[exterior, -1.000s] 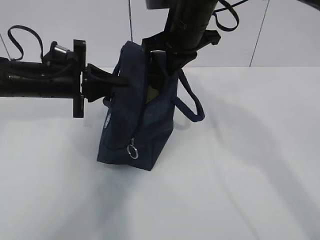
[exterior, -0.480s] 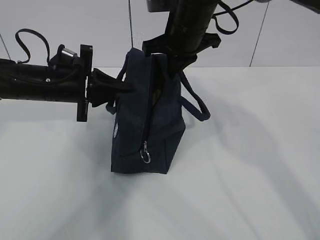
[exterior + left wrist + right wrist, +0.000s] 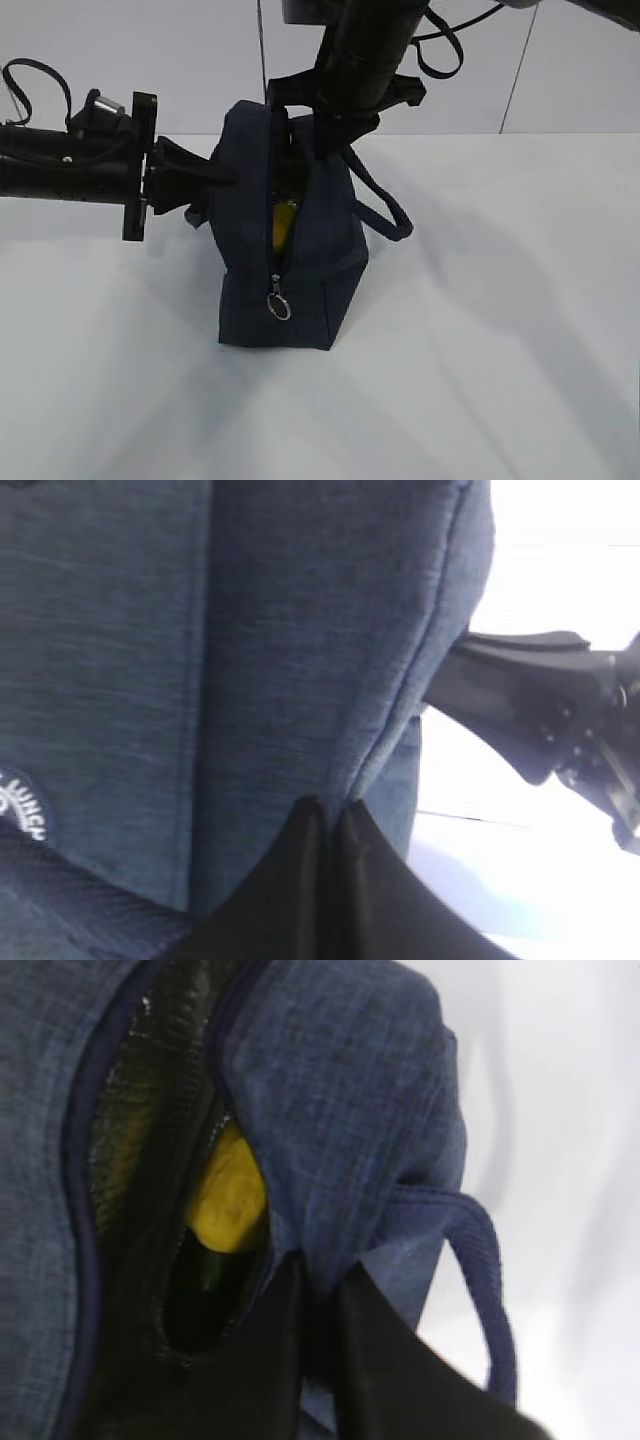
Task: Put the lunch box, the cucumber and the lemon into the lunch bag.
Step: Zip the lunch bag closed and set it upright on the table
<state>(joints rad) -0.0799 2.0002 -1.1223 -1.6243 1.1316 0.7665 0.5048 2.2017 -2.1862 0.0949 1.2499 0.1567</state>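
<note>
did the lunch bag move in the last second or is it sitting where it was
Yes. In the exterior view the lunch bag has shifted slightly right across the table and turned: its base now sits flatter, and the ring pull hangs a little further right.

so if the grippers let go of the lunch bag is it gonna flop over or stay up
Probably stays up: the lunch bag sits on a flat, boxy base. Its fabric looks soft, creasing where the left gripper and right gripper pinch it, so the open top would likely sag. The lemon inside adds some low weight; other contents can't be made out.
</note>
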